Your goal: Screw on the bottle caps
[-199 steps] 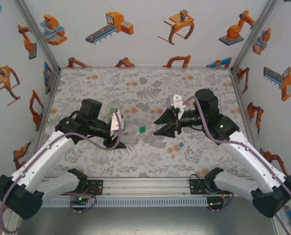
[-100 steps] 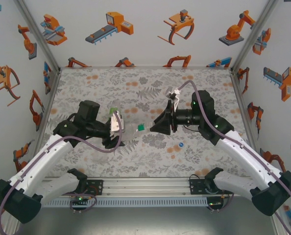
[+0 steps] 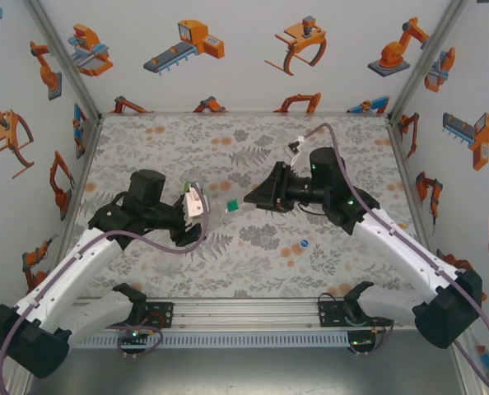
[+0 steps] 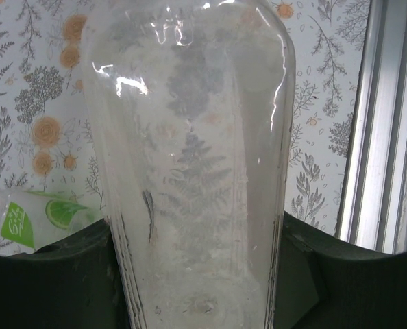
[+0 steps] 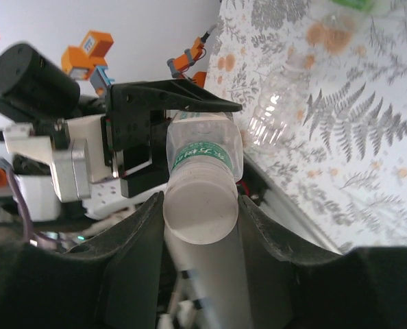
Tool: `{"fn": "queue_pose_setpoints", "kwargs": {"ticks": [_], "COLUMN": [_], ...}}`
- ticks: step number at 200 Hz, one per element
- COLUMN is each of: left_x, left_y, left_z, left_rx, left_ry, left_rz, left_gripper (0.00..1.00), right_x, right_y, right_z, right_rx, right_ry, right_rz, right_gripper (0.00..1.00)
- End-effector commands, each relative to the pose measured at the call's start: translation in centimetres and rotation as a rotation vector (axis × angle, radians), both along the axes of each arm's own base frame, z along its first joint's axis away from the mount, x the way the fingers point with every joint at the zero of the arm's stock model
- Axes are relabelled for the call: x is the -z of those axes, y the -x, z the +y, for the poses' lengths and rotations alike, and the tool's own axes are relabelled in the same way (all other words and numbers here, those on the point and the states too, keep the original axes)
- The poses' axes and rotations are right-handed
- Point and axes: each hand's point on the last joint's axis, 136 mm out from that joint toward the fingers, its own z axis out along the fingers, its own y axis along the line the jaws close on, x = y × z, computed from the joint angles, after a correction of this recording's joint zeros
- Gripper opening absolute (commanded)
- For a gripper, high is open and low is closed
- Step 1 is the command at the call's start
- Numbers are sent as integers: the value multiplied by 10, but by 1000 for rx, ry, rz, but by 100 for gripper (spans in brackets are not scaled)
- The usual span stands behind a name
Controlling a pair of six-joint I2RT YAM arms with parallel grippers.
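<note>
The left gripper (image 4: 196,233) pinches a plain clear plastic bottle (image 4: 190,103), held level with its neck toward the right gripper (image 5: 200,209). The right gripper's jaws clamp the bottle's small round white plastic cap (image 3: 230,206). Floral tabletop (image 3: 228,140) stretches beyond both jaws, with other clear bottles lying on it.

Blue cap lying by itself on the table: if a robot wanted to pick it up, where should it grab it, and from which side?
Pinch the blue cap across its round side wall, coming straight down from above. It is tiny and sits low on the table, so a sideways approach would probably scrape the surface. The bare space around it leaves room to straddle it.
</note>
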Motion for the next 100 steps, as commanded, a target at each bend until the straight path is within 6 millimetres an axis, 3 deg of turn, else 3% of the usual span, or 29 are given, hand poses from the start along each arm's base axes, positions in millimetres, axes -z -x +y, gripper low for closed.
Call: {"fn": "queue_pose_setpoints", "kwargs": {"ticks": [1, 43, 71, 100], "left_x": [-38, -37, -37, -38], "left_y": [0, -1, 0, 2], "left_z": [-20, -20, -21, -21], "left_rx": [77, 74, 82, 91], "left_ry": [143, 141, 144, 147], "left_rz": [-113, -111, -108, -107], "left_gripper": [0, 0, 0, 0], "right_x": [15, 9, 2, -8], "right_y": [11, 8, 6, 7], "right_z": [9, 13, 10, 6], "right_rx": [0, -9, -10, -22], "right_ry": [-23, -61, -60, -45], "right_rz": [239, 242, 199, 135], "right_gripper": [0, 2, 19, 44]}}
